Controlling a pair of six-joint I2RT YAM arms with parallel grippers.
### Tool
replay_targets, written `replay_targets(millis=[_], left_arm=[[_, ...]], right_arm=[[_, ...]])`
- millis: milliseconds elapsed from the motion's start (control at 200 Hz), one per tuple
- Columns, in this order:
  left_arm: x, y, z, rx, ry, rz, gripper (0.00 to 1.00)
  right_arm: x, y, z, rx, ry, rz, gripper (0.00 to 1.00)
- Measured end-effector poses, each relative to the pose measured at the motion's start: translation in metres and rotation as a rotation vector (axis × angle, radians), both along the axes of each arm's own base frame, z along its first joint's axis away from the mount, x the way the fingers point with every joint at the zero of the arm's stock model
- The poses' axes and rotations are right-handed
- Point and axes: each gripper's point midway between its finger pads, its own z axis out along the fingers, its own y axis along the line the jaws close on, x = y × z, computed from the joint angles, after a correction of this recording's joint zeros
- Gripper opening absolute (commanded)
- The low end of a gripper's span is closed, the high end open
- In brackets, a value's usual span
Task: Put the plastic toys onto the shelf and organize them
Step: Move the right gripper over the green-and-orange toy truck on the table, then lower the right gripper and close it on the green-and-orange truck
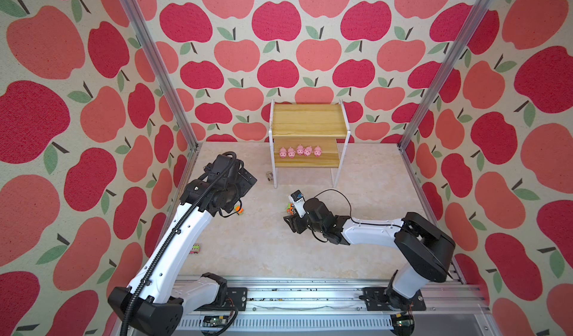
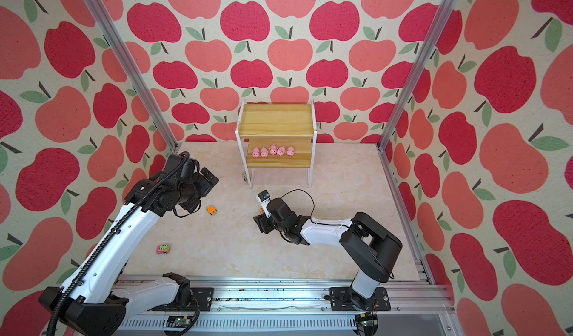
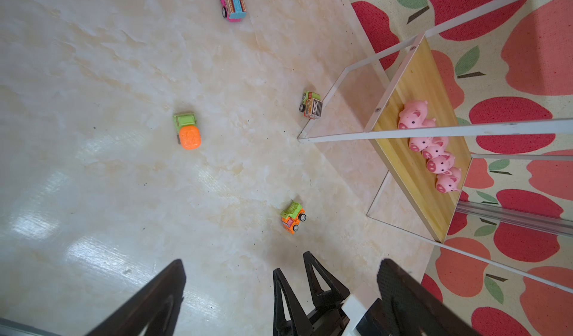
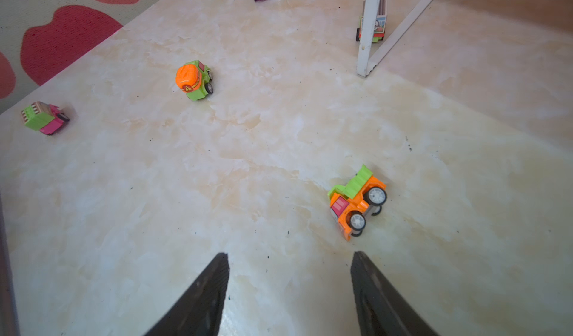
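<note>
Wheels: right gripper [image 4: 290, 257], parted, empty, off-line from mid-frame truck [image 1: 290, 209]; a nudge could roll it. Left gripper [image 3: 282, 261] wide.

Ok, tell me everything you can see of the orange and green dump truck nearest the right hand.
The dump truck is a tiny glossy plastic toy: orange cab and chassis, lime-green ribbed bed, pink side panel, grey-hubbed wheels. It seems tipped onto its side on the marbled table. Nothing else touches it; the right hand hangs open just short of it.
</note>
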Motion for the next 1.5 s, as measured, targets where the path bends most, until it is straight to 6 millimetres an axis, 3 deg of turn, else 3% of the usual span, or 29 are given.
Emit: replay_targets(millis=[290,655,1171,1321,1501], left_arm=[[0.007,-0.004,0.013,-0.023,-0.02,0.01,0.99],[0.009,-0.007,0.021,-0.038,-0.025,0.024,0.99],[0.011,-0.002,0.021,-0.037,-0.026,0.038,0.99],[0.008,0.011,0.008,-0.038,-0.009,0.07,0.99],[0.005,0.032,-0.015,-0.013,0.041,0.103,0.99]], right_arm=[[0.024,-0.007,-0.006,-0.063,-0.041,-0.129,0.72],[0.037,-0.015,-0.043,-0.158,-0.038,-0.261,0.75],[0.058,0.0,-0.053,-0.142,-0.046,-0.342,0.75],[0.061,0.005,-0.059,-0.134,-0.032,-0.359,0.7],[0.063,0.005,-0.061,-0.12,-0.013,-0.37,0.44]])
